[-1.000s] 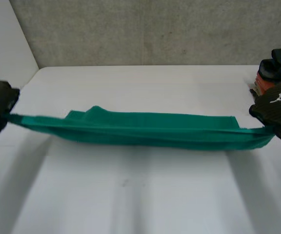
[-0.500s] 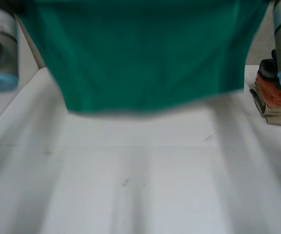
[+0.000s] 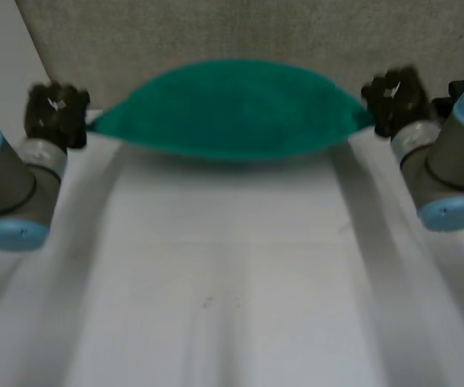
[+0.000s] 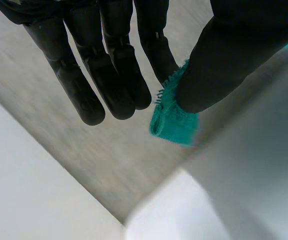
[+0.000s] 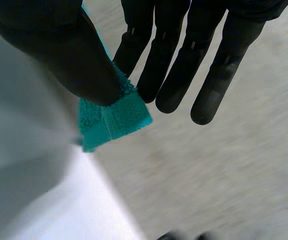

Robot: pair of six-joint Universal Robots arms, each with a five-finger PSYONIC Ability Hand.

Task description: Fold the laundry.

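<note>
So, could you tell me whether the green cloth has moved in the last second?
Yes. The green cloth was stretched over the middle of the table; it now hangs farther away, at the far edge, against the grey wall.

Grey arms [image 3: 10, 173], light-blue caps [image 3: 14, 234], black hands [image 3: 55, 113], perhaps white-marked.

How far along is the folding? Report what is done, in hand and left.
Done: the left hand and right hand each pinch a corner of the green cloth. In hand: it hangs stretched between them over the far side of the table. Left: laying it flat and folding it.
</note>
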